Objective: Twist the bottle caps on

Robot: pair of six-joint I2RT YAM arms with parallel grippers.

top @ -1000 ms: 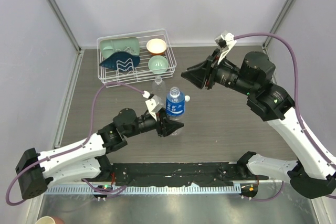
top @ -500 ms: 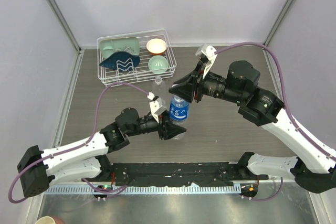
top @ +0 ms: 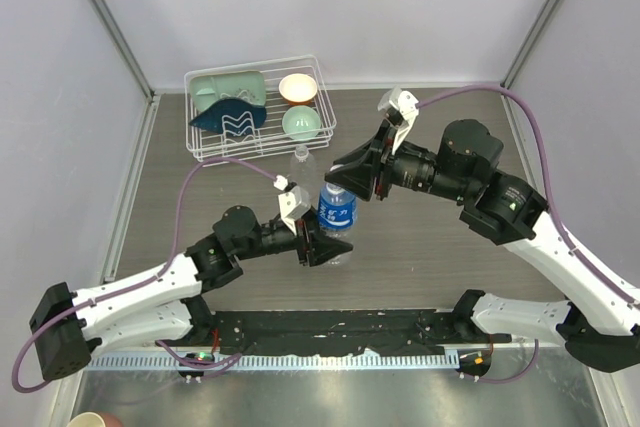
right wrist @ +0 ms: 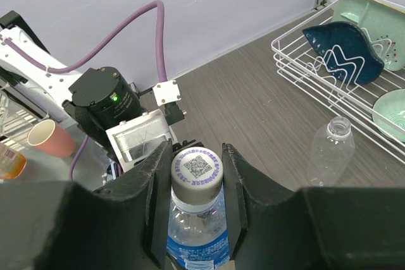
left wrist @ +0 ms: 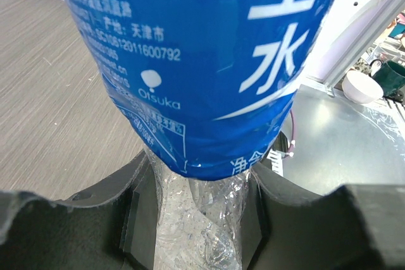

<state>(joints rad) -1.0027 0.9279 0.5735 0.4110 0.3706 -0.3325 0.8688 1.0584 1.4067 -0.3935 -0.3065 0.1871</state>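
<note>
Cap (right wrist: 197, 167) on near bottle (top: 336, 209); far bottle (top: 301, 161) before rack (top: 262, 150)

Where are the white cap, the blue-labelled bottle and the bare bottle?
cap (right wrist: 197, 167), right wrist view, its printed top.
blue-labelled bottle (left wrist: 190, 61), left wrist view, its label.
bare bottle (right wrist: 329, 156), right wrist view, its clear side.

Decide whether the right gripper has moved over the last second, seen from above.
Yes. The right gripper has swung left and toward the near edge, away from the front rim of the wire rack, bringing the cap it held onto the mouth of the blue-labelled bottle.
</note>
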